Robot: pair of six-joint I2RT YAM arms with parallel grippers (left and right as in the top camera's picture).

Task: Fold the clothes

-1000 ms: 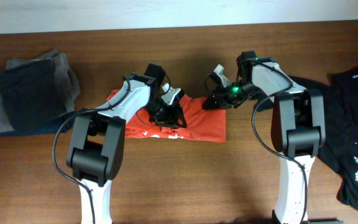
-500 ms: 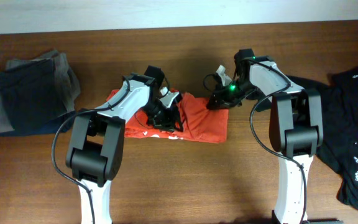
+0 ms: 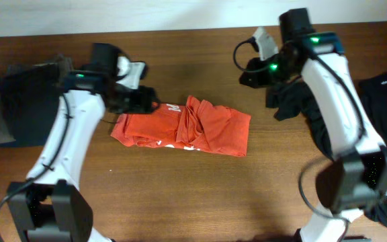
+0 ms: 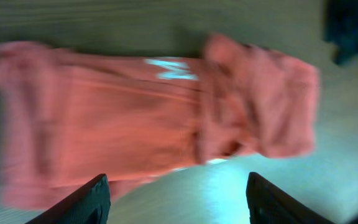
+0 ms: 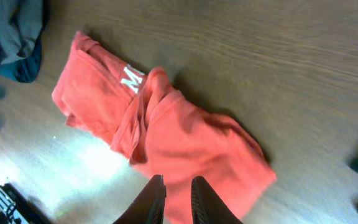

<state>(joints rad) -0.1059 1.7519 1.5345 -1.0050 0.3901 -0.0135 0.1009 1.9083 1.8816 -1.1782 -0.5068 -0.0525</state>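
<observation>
In the middle of the wooden table [image 3: 180, 195] lies the orange-red T-shirt [image 3: 200, 131], folded into a rough band with a bunched ridge of cloth running across its middle. White lettering [image 5: 131, 78] shows near its far edge.

The left gripper [image 3: 140, 101] hangs by the T-shirt's far left corner. In the blurred left wrist view its fingers [image 4: 95, 196] stand wide apart, with the T-shirt spread beyond them and nothing between them.

The right gripper [image 3: 247, 70] is past the T-shirt's far right corner, apart from the cloth. In the right wrist view its fingers [image 5: 153, 199] leave only a narrow gap and hold nothing, and the T-shirt lies beyond them, not touching.

To the right of the T-shirt is the black shirt [image 3: 381, 168] with small white marks, and a dark fold of it reaches under the right arm, near the T-shirt's right end. Well to the left of the T-shirt, at the table's edge, sits a pile of dark grey clothes [image 3: 25, 101].
</observation>
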